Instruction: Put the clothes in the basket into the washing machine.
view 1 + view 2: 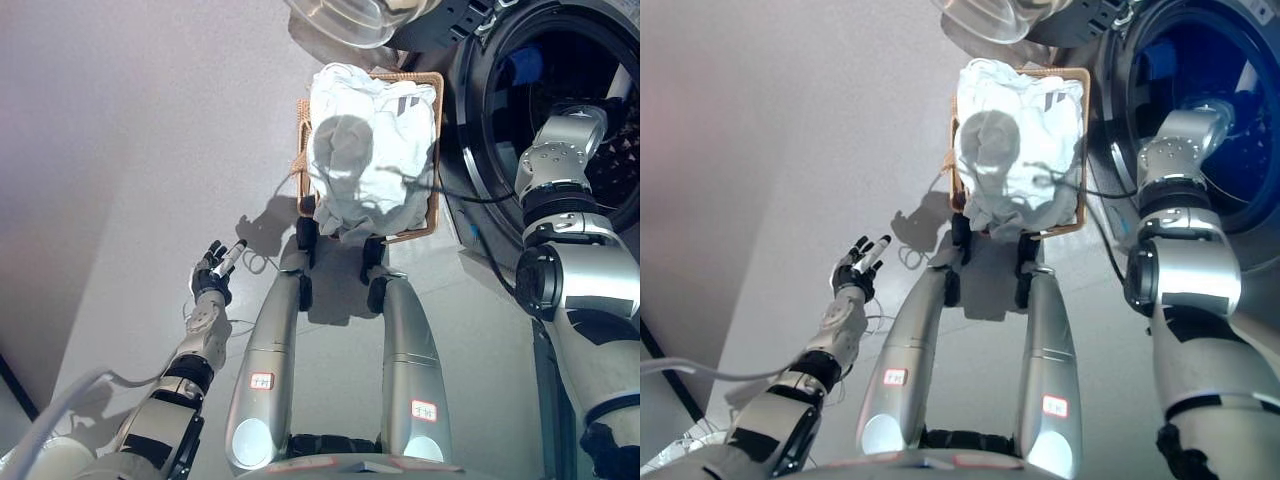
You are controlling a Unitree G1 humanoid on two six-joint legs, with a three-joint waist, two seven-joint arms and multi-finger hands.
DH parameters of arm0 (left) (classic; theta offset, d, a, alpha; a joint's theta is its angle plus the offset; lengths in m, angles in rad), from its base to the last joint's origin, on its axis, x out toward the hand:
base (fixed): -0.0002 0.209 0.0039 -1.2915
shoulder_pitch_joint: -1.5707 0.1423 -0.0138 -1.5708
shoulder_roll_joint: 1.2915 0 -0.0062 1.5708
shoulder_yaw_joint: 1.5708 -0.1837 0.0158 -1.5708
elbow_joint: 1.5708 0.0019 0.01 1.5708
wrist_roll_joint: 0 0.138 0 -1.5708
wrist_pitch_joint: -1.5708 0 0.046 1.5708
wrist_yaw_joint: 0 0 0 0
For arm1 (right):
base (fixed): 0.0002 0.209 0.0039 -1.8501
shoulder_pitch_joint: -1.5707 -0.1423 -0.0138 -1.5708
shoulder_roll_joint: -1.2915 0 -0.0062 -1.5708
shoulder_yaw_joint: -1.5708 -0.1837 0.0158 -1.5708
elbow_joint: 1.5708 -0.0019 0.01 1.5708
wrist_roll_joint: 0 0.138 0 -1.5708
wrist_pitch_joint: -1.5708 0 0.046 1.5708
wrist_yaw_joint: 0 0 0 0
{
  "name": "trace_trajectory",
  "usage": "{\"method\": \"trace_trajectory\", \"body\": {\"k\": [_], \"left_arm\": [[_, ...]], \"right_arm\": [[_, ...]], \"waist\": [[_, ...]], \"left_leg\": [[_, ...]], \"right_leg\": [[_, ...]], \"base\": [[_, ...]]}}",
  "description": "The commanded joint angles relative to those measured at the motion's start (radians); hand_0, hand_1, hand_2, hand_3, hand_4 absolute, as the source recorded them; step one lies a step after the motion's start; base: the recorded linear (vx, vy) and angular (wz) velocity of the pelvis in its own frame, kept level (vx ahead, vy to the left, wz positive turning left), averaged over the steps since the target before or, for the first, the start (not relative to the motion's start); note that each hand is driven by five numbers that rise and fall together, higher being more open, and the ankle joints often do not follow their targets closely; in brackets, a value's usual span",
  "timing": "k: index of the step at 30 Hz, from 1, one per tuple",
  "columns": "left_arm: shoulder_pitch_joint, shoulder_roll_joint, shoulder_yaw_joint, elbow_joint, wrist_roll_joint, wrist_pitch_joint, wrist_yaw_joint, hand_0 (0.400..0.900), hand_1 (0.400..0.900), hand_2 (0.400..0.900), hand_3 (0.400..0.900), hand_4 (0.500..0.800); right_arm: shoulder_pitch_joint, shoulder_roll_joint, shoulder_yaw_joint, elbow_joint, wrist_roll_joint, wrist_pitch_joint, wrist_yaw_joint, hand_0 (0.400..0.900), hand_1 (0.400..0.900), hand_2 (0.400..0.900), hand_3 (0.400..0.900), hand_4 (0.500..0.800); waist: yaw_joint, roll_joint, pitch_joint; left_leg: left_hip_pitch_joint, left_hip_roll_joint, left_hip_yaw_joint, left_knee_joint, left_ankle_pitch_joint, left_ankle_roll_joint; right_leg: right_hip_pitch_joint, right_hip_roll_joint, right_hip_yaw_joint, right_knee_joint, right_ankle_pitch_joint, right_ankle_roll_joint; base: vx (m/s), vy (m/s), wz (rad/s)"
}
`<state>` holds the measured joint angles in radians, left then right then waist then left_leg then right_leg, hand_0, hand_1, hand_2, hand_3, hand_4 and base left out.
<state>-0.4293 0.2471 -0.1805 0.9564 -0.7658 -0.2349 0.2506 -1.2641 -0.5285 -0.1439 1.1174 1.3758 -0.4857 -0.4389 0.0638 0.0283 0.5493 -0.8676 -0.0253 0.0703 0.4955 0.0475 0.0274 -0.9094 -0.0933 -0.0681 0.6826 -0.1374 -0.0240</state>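
White clothes [372, 150] piled in wicker basket [432, 222] beside washing machine drum [1230, 110], right robot hand hidden inside drum so can't tell, left robot hand [216, 268] relaxed-open over floor; overhanging cloth could snag.

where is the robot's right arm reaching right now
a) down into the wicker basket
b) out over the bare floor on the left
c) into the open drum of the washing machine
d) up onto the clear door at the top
c: the silver-grey right arm runs into the dark round opening of the washing machine, its hand hidden inside, while the white clothes lie in the brown wicker basket.
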Motion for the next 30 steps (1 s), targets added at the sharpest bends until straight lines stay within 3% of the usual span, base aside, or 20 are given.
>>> {"method": "trace_trajectory", "body": {"k": [1, 8, 12, 16, 17, 18, 20, 21, 25, 27, 30], "left_arm": [[0.063, -0.033, -0.036, 0.056, -0.02, -0.01, 0.025, 0.9, 0.9, 0.9, 0.9, 0.8], [0.068, -0.044, -0.029, 0.057, -0.021, -0.005, 0.035, 0.9, 0.9, 0.9, 0.9, 0.8], [0.07, -0.051, -0.014, 0.06, -0.023, -0.001, 0.042, 0.9, 0.9, 0.9, 0.9, 0.8], [0.089, -0.073, 0.015, 0.076, -0.013, 0.016, 0.045, 0.9, 0.9, 0.9, 0.9, 0.8], [0.091, -0.073, 0.015, 0.076, -0.013, 0.016, 0.046, 0.9, 0.9, 0.9, 0.9, 0.8], [0.107, -0.085, 0.028, 0.09, -0.004, 0.027, 0.035, 0.9, 0.9, 0.9, 0.9, 0.8], [0.138, -0.093, 0.046, 0.114, 0.037, 0.037, 0.015, 0.9, 0.9, 0.9, 0.9, 0.8], [0.152, -0.089, 0.052, 0.123, 0.051, 0.041, 0.006, 0.9, 0.9, 0.9, 0.9, 0.8], [0.201, -0.061, 0.101, 0.217, 0.17, 0.07, -0.057, 0.9, 0.9, 0.9, 0.9, 0.8], [0.225, -0.043, 0.129, 0.248, 0.206, 0.082, -0.065, 0.9, 0.9, 0.9, 0.9, 0.8], [0.245, -0.026, 0.166, 0.296, 0.247, 0.091, -0.077, 0.9, 0.9, 0.9, 0.9, 0.8]], "right_arm": [[0.091, -0.067, 0.013, -0.058, -0.038, -0.081, 0.021, 0.9, 0.9, 0.9, 0.9, 0.8], [0.189, 0.035, 0.023, -0.097, -0.069, -0.071, 0.029, 0.9, 0.9, 0.9, 0.9, 0.8], [0.286, 0.145, 0.039, -0.184, -0.098, -0.079, 0.031, 0.9, 0.9, 0.9, 0.9, 0.8], [0.51, 0.283, 0.12, -0.335, -0.199, -0.041, 0.061, 0.9, 0.9, 0.9, 0.9, 0.8], [0.512, 0.284, 0.12, -0.339, -0.201, -0.041, 0.059, 0.9, 0.9, 0.9, 0.9, 0.8], [0.643, 0.327, 0.159, -0.393, -0.28, -0.007, 0.075, 0.9, 0.9, 0.9, 0.9, 0.8], [0.765, 0.317, 0.218, -0.397, -0.482, 0.069, 0.076, 0.9, 0.9, 0.9, 0.9, 0.8], [0.803, 0.31, 0.226, -0.372, -0.535, 0.091, 0.07, 0.9, 0.9, 0.9, 0.9, 0.8], [0.929, 0.223, 0.348, -0.148, -1.015, 0.279, 0.099, 0.9, 0.9, 0.9, 0.9, 0.8], [0.976, 0.205, 0.372, -0.083, -1.154, 0.317, 0.078, 0.9, 0.9, 0.9, 0.9, 0.8], [1.023, 0.222, 0.358, 0.055, -1.223, 0.372, 0.121, 0.9, 0.9, 0.9, 0.9, 0.8]], "waist": [[-0.023, 0.065, -0.129], [-0.035, 0.059, -0.126], [-0.045, 0.055, -0.12], [-0.066, 0.032, -0.117], [-0.067, 0.032, -0.114], [-0.079, 0.018, -0.119], [-0.086, 0.002, -0.127], [-0.087, -0.005, -0.141], [-0.081, -0.031, -0.192], [-0.076, -0.037, -0.226], [-0.071, -0.041, -0.276]], "left_leg": [[-0.037, -0.022, -0.017, 0.047, -0.143, -0.038], [-0.007, -0.023, -0.015, 0.044, -0.149, -0.033], [0.011, -0.024, -0.013, 0.044, -0.153, -0.03], [0.086, -0.021, -0.008, 0.009, -0.149, -0.027], [0.092, -0.021, -0.008, 0.005, -0.148, -0.027], [0.16, -0.021, -0.01, -0.027, -0.148, -0.028], [0.251, -0.021, -0.014, -0.071, -0.144, -0.029], [0.276, -0.022, -0.015, -0.081, -0.145, -0.029], [0.492, -0.025, -0.018, -0.205, -0.131, -0.037], [0.57, -0.027, -0.026, -0.263, -0.123, -0.037], [0.667, -0.031, -0.038, -0.36, -0.1, -0.039]], "right_leg": [[-0.045, 0.012, 0.031, -0.054, 0.003, 0.078], [-0.013, 0.016, 0.032, -0.063, 0.005, 0.076], [0.009, 0.018, 0.03, -0.069, 0.01, 0.077], [0.083, 0.021, 0.026, -0.111, 0.021, 0.079], [0.089, 0.021, 0.026, -0.114, 0.022, 0.079], [0.164, 0.023, 0.019, -0.159, 0.027, 0.082], [0.262, 0.026, 0.017, -0.215, 0.039, 0.088], [0.293, 0.027, 0.015, -0.234, 0.041, 0.09], [0.52, 0.034, 0.001, -0.372, 0.066, 0.112], [0.603, 0.039, -0.008, -0.436, 0.075, 0.117], [0.7, 0.043, -0.02, -0.532, 0.097, 0.123]], "base": [[-0.01, 0.006, -0.04], [0.0, 0.012, -0.03], [-0.01, 0.038, -0.06], [0.01, 0.035, -0.07], [0.06, 0.043, -0.08], [0.07, 0.048, -0.09], [0.1, 0.058, -0.09], [0.12, 0.054, -0.09], [0.12, 0.043, -0.03], [0.11, 0.009, 0.05], [0.07, -0.003, 0.08]]}}
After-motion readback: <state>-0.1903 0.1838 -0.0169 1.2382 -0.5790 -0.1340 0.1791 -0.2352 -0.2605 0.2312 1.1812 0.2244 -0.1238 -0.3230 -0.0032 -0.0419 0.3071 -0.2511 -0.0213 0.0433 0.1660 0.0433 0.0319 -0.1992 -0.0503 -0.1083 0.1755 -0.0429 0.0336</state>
